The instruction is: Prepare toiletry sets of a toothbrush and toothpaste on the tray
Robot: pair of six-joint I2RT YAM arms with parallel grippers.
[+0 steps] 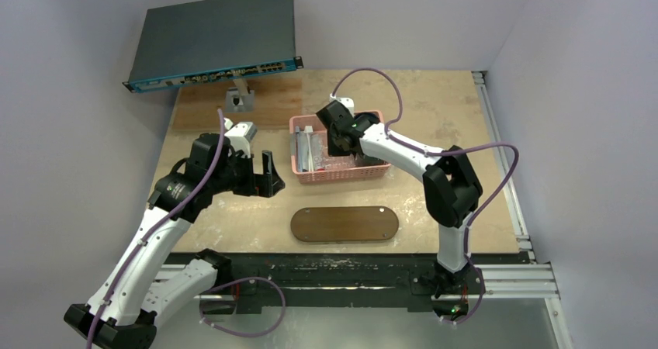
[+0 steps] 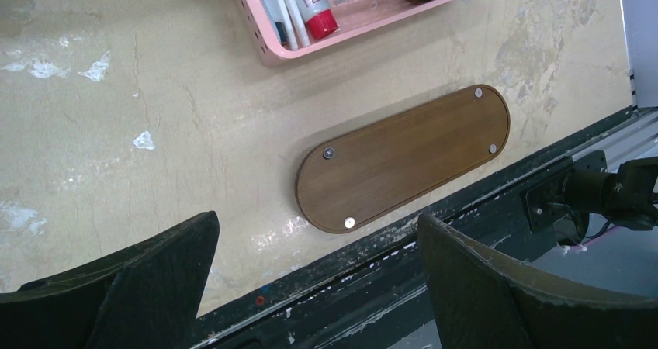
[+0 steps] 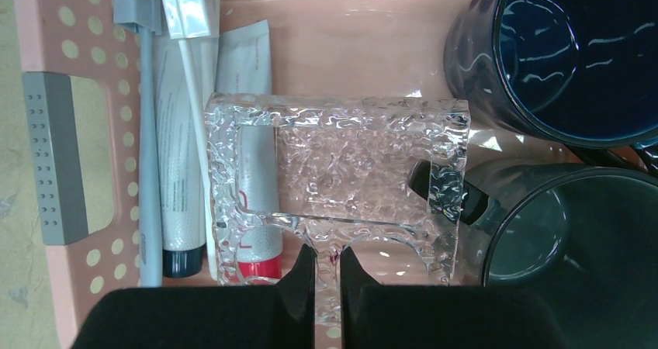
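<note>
Lifting out: clear ribbed dish [image 3: 341, 171], its 6 o'clock lip pinched by right tool [image 3: 326, 275], closed tight. Raise straight; toothbrushes [image 3: 198, 132] and tubes [image 3: 177, 171] at 9 o'clock in basket [image 3: 46, 70] may snag. Left tool [image 2: 316, 225] wide, empty. Tray [image 1: 344, 224] on table, basket's 6 o'clock.

Left wrist view, top edge: pink basket [image 2: 260, 39] cropped; right wrist view: clear rippled block [image 3: 341, 171] veils red-capped tube [image 3: 247, 62] at lower centre, blue mug [image 3: 559, 54] cropped at upper right.

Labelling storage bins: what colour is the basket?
Pink basket, clearest in the right wrist view.
</note>
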